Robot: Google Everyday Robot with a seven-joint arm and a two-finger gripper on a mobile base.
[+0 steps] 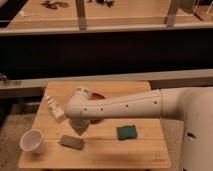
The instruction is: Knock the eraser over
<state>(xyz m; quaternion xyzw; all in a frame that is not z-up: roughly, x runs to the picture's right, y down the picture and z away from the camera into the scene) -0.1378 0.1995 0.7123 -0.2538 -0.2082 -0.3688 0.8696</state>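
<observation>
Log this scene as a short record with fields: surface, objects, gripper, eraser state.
surface: wooden table
eraser: lying flat near the front edge, right of the cup
cup: white, upright, front left corner
sponge: green, right of the eraser
bottle: small, white, back left
gripper: at the arm's end, well above the eraser
contact: the gripper does not touch the eraser
</observation>
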